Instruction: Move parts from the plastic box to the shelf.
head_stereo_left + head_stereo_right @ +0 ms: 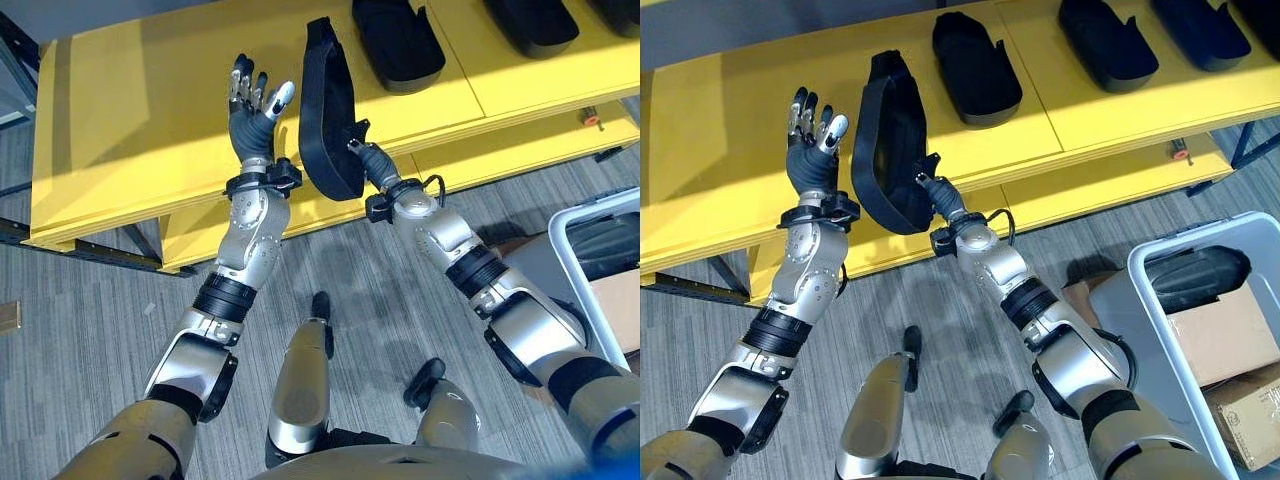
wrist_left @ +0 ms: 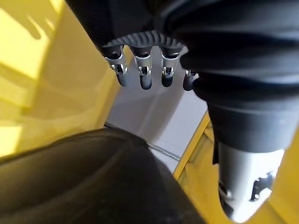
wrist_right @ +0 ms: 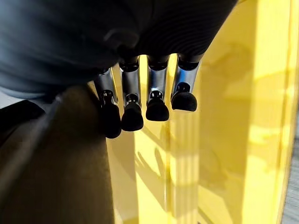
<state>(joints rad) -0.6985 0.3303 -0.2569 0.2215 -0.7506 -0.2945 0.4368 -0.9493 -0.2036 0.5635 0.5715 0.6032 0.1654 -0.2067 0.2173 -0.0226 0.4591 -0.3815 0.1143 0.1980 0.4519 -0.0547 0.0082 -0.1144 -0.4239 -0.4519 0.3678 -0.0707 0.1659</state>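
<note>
A long black moulded part (image 1: 890, 140) stands on end, tilted, over the front edge of the yellow shelf (image 1: 720, 150). My right hand (image 1: 933, 190) grips its lower right edge from the side; in the right wrist view its fingers (image 3: 156, 100) lie along the part's dark wall (image 3: 51, 168). My left hand (image 1: 252, 112) is raised just left of the part, a small gap away, with its fingers (image 2: 145, 77) straight and spread. The grey plastic box (image 1: 1145, 262) at the lower right holds another black part (image 1: 1195, 275).
Four more black parts (image 1: 975, 65) (image 1: 1105, 40) (image 1: 1200, 30) lie along the shelf's back right. Cardboard boxes (image 1: 1225, 345) sit in the plastic box. A small orange item (image 1: 1180, 153) lies on the lower shelf board. The shelf's left half is bare yellow.
</note>
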